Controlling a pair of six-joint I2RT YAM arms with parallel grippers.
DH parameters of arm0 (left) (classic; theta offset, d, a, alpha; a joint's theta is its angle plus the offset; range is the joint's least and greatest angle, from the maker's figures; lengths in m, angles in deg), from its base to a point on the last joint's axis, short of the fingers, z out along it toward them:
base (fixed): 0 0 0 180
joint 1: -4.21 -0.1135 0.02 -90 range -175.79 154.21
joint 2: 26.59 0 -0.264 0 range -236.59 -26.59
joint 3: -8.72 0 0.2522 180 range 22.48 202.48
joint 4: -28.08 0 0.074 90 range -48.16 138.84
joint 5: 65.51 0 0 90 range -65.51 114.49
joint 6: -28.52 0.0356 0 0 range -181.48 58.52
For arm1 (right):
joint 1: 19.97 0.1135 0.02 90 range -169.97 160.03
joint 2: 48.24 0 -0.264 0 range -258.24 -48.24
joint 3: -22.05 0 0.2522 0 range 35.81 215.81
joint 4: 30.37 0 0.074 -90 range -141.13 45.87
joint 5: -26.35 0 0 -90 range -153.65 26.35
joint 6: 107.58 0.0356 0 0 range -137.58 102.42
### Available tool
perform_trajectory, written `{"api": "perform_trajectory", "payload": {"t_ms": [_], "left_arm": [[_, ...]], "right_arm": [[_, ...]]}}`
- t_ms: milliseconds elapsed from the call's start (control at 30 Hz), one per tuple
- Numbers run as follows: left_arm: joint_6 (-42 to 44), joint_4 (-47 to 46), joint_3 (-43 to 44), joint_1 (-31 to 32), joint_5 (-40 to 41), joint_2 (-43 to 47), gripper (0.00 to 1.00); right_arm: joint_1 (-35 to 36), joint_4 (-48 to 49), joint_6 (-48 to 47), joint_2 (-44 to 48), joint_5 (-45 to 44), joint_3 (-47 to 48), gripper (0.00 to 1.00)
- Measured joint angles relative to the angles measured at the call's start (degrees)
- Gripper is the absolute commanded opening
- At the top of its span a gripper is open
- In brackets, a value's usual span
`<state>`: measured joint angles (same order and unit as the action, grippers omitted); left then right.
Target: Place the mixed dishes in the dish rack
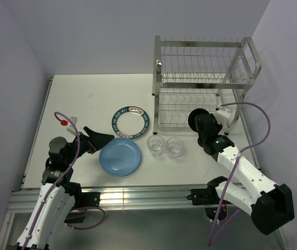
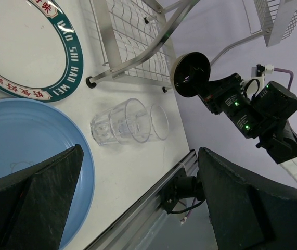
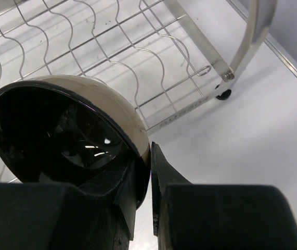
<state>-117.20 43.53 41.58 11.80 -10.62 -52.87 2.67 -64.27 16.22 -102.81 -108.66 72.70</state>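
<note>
Pale lavender walls at the back and on both sides. Below them a white desk (image 1: 86,99), matte and faintly scuffed, bounded along its near edge by a silver rail (image 1: 138,194).

Far left of the dish rack (image 1: 205,78): left pincer (image 1: 105,139), fingers spread wide apart, nothing between them, hanging over the left edge of the light-blue plate (image 1: 120,157).

Light-blue plate flat on the desk, well left of the dish rack and nearer the rail.

White plate (image 1: 131,121) with a dark teal lettered rim, also flat on the desk. Just beyond the blue one and close to the dish rack's left legs.

Glasses next, one (image 1: 155,146) beside the other (image 1: 175,146), clear, standing mouth-up on the desk in front of the dish rack's lower tier. Close together, just right of the blue plate.

Dish rack at the desk's back right corner: tall, silver wire, two tiers of slotted shelves, both shelves bare.

At the front right of the dish rack's lower tier: black bowl (image 3: 60,135), tipped up on edge, dark glossy inside turned toward the wrist camera. Right pincer (image 3: 149,156) clamped together on its rim. Wavy shelf wires directly behind the bowl; contact with them impossible to tell.
</note>
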Motion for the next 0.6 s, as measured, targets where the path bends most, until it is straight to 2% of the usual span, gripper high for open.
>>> {"api": "perform_trajectory", "payload": {"t_ms": [333,600], "left_arm": [[0.6,-0.2,-0.3,1.0,0.5,0.2,0.99],[1.0,-0.3,-0.2,1.7,0.7,0.2,0.99]], "right_arm": [[-0.8,24.8,-10.9,-2.4,-1.0,-9.1,0.0],[-5.3,39.6,-16.2,-10.2,-0.8,-11.1,0.0]]}}
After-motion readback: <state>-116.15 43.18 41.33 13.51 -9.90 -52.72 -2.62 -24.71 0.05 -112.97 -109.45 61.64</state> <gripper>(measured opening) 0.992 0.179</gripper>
